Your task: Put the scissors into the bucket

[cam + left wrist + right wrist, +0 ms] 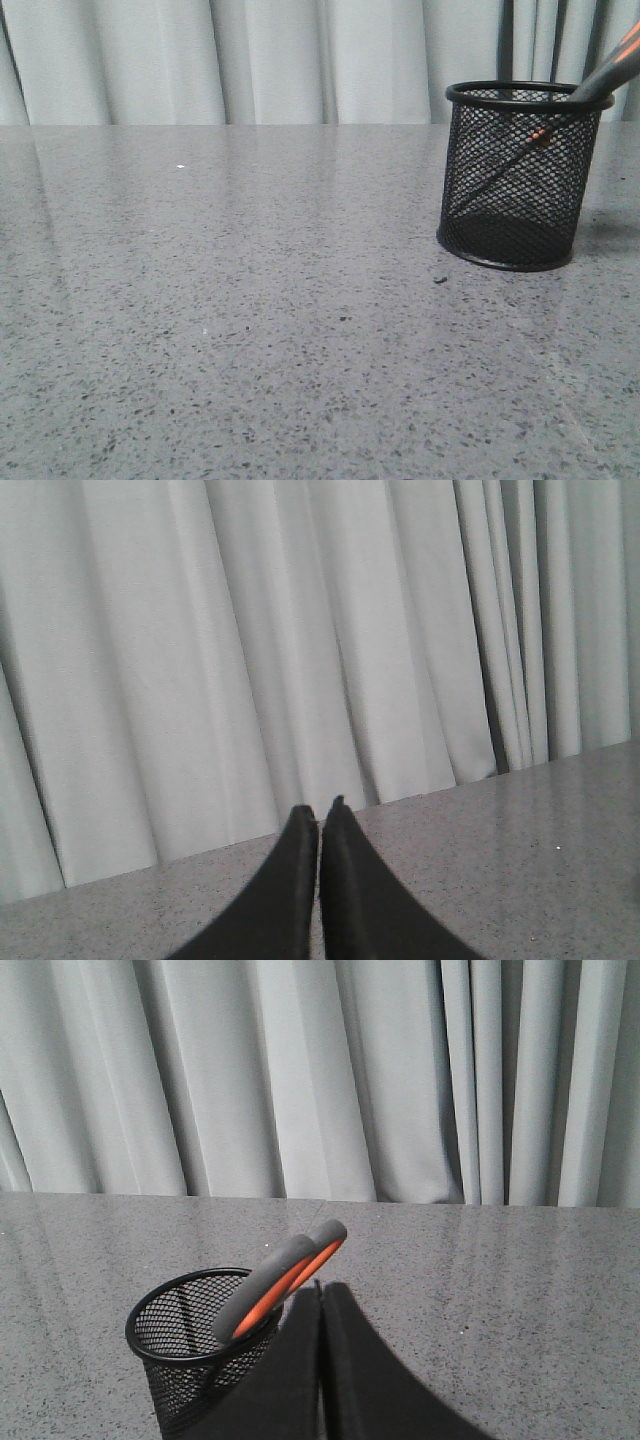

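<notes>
— Both sets of fingers are pressed together with nothing between them: left gripper (pixel 319 815) faces the curtain (pixel 250 650), right gripper (pixel 320 1295) hangs just beside the bucket (pixel 520 180).
— And our scissors (pixel 285 1275)?
— Blades down inside the bucket, handles leaning over its rim.
— Then we judge the risk is clipping those handles with the right fingers, tipping the bucket onto the bench (pixel 250 330).

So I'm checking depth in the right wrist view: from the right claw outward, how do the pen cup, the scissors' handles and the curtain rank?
1. Pen cup: right beside the shut right claw.
2. Scissors: handles lean out over the cup's rim by the claw tips; too close to the cup to rank firmly.
3. Curtain: far behind the table.
</notes>
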Robot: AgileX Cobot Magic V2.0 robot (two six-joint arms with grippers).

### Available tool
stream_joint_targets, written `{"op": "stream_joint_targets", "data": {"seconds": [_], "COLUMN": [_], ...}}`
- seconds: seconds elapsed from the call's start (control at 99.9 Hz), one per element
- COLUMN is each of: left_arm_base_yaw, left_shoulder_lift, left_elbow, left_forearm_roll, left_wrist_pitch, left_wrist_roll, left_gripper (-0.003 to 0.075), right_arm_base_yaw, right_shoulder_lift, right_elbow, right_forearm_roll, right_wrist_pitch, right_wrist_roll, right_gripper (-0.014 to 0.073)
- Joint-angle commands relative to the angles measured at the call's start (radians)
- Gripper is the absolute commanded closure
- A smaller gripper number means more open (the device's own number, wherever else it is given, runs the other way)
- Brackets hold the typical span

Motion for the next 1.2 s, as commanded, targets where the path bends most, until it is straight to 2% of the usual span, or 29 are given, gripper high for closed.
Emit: {"op": "stream_joint_targets", "data": {"seconds": [0.0,0.08,0.27,0.41,0.59,0.8,0.92,1.191], "left_arm_base_yaw": [0.008,0.037,0.218,0.291,0.311,0.323,0.323,0.323], "left_shoulder_lift": [0.012,0.010,0.010,-0.017,-0.116,-0.114,-0.114,-0.114], "left_elbow": [-0.003,0.036,0.159,0.226,0.320,0.321,0.321,0.319], "left_forearm_roll": [-0.005,-0.007,-0.009,-0.002,-0.004,0.018,-0.031,-0.031], "left_wrist_pitch": [-0.070,-0.068,-0.070,-0.070,-0.082,-0.082,-0.073,-0.073], "left_wrist_roll": [-0.009,-0.010,-0.077,-0.080,-0.080,-0.080,-0.080,-0.080], "left_gripper": [0.0741,0.0741,0.0741,0.0741,0.0741,0.0741,0.0741,0.0741], "right_arm_base_yaw": [-0.004,-0.004,-0.004,-0.004,-0.004,-0.004,-0.004,-0.004], "right_shoulder_lift": [0.010,0.010,0.010,0.010,0.010,0.010,0.010,0.010], "right_elbow": [-0.026,-0.026,-0.026,-0.026,-0.026,-0.026,-0.026,-0.026], "right_forearm_roll": [0.011,0.011,0.011,0.011,0.011,0.011,0.011,0.011], "right_wrist_pitch": [-0.065,-0.065,-0.065,-0.065,-0.065,-0.067,-0.067,-0.067], "right_wrist_roll": [-0.011,-0.011,-0.011,-0.011,-0.011,-0.011,-0.011,-0.011], "right_gripper": [0.0664,0.0664,0.0664,0.0664,0.0664,0.0664,0.0664,0.0664]}}
